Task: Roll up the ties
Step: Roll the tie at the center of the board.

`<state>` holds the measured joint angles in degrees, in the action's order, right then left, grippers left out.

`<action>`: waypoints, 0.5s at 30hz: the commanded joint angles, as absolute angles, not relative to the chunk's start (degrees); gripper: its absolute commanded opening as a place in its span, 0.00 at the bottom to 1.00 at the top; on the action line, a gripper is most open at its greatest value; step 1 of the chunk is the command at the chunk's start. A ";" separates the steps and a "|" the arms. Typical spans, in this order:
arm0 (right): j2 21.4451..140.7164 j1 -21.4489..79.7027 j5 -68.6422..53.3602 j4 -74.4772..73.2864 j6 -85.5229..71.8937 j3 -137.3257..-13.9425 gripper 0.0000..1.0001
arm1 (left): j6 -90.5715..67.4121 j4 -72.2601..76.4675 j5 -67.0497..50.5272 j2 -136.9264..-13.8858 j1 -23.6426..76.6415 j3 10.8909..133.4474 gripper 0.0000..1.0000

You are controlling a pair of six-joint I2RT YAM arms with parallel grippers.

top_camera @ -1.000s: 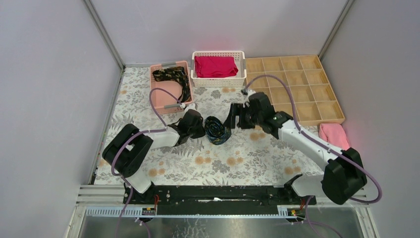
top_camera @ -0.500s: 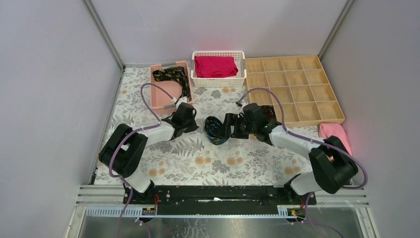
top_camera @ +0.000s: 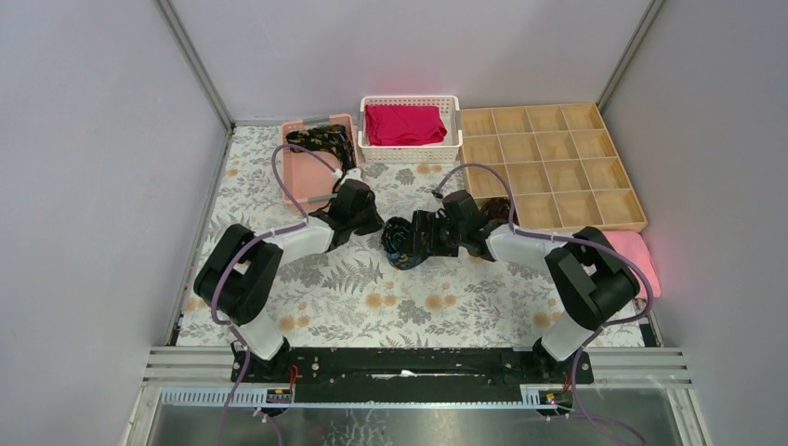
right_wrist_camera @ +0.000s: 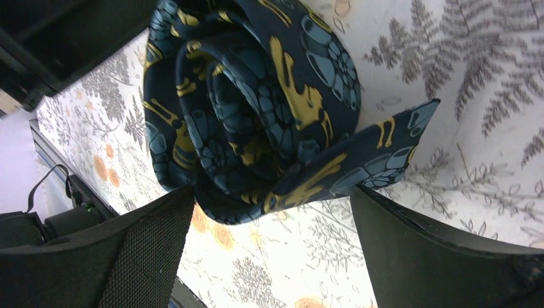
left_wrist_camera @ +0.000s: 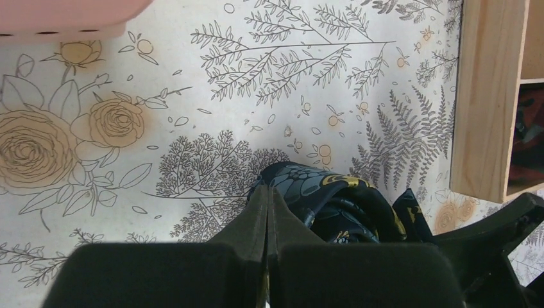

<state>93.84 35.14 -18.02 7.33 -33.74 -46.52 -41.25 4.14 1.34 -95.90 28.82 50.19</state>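
A rolled tie (top_camera: 401, 243), dark with blue and gold pattern, lies as a coil on the floral table mat. My right gripper (top_camera: 423, 237) is open, and its fingers (right_wrist_camera: 128, 250) straddle the coil (right_wrist_camera: 250, 109), whose loose end sticks out to the right. My left gripper (top_camera: 374, 223) is shut and empty, and its tip (left_wrist_camera: 267, 192) is right beside the coil's (left_wrist_camera: 333, 205) left edge. A second tie (top_camera: 325, 144) lies unrolled in the pink basket (top_camera: 302, 172) at the back left.
A white basket (top_camera: 409, 149) with a folded red cloth stands at the back centre. A wooden compartment tray (top_camera: 558, 158) sits at the back right, and one cell holds something dark (left_wrist_camera: 527, 128). A pink towel (top_camera: 627, 253) lies at the right.
My right gripper has moved left and lowered so that its open fingers are round the coil. My left gripper has drawn back a little toward the pink basket, staying shut.
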 commanded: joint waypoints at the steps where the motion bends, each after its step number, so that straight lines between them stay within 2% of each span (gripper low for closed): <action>1: 96.01 35.42 -17.30 9.93 -32.18 -51.23 1.00 | -40.01 6.91 -0.44 -97.79 28.72 50.93 0.00; 15: 102.88 34.98 -17.87 6.11 -29.70 -60.57 1.00 | -41.79 9.94 -4.86 -98.57 28.74 45.90 0.00</action>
<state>101.14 35.09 -17.15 7.03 -31.90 -55.79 -41.43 6.13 -2.46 -97.47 28.82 47.16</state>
